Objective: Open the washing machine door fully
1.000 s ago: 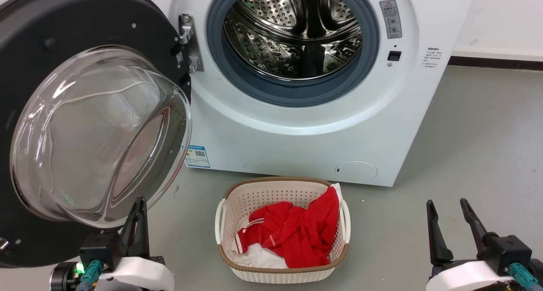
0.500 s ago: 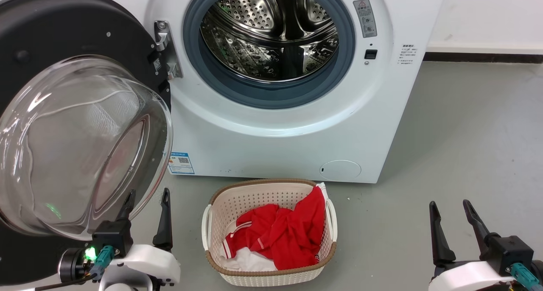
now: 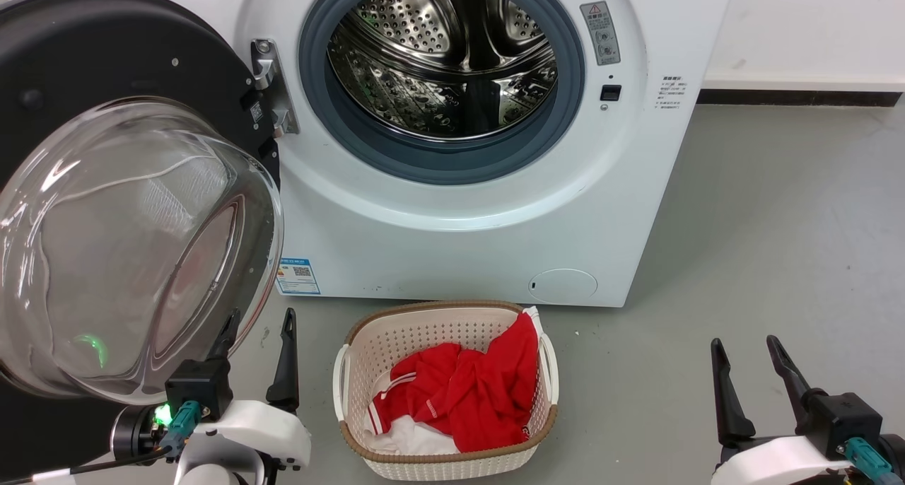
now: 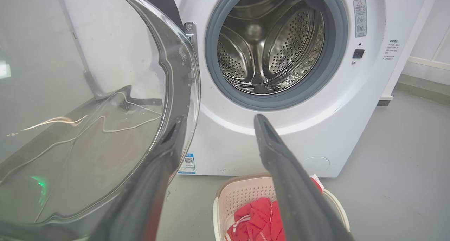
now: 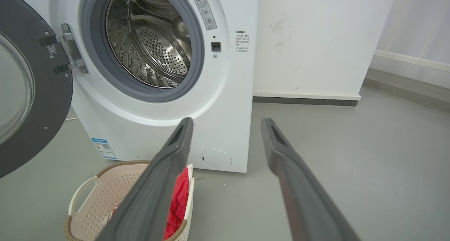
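The washing machine door [image 3: 106,68], black with a bulging glass bowl [image 3: 127,244], stands swung open at the left of the white washing machine [image 3: 438,237]; its inner side faces me and its hinge [image 3: 267,82] is in plain sight. My left gripper [image 3: 260,315] is open at the lower left. One finger lies at the bowl's lower right edge, where the left wrist view shows it in front of the glass [image 4: 88,93]. Whether it touches the glass I cannot tell. My right gripper [image 3: 744,343] is open and empty low at the right, over bare floor.
A beige laundry basket [image 3: 353,372] with red and white clothes stands on the grey floor in front of the machine, between my grippers. The steel drum [image 3: 445,54] is open behind its grey gasket. A white wall and dark skirting run to the right of the machine.
The head camera has shifted, so the whole scene sits further left. My left gripper has opened, and both its fingers now show. The right gripper has kept still.
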Tool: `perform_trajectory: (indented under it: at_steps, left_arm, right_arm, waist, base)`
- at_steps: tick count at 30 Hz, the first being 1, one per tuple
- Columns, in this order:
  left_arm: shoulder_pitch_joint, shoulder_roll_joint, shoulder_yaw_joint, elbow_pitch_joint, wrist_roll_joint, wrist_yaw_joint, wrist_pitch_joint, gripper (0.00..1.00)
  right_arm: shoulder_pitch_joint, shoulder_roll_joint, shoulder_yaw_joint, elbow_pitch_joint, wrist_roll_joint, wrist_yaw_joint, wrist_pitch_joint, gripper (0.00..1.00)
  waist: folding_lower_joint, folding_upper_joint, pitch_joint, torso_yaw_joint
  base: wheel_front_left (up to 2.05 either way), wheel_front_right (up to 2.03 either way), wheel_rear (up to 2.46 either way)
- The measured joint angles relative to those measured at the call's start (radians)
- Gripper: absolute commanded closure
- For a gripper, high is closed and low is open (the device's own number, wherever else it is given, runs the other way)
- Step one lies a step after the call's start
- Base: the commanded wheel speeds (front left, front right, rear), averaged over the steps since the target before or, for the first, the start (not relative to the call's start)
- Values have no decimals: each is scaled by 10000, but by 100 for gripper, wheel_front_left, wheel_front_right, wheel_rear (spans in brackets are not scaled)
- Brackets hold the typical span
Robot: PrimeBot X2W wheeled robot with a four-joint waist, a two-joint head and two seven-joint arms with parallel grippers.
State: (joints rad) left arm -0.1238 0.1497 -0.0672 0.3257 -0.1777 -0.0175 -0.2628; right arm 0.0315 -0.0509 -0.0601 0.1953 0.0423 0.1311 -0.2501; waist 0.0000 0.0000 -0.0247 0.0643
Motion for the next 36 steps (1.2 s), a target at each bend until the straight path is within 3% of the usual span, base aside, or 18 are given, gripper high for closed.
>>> perform_trajectory:
  at_steps: [36]
  left_arm:
    - [-41,-58,301,-2,416,-192,0,0]
  right_arm:
    - [43,0,-33,-19,54,0,13,0]
  waist:
    - [1,0,136,-167]
  base:
    - [0,0,0]
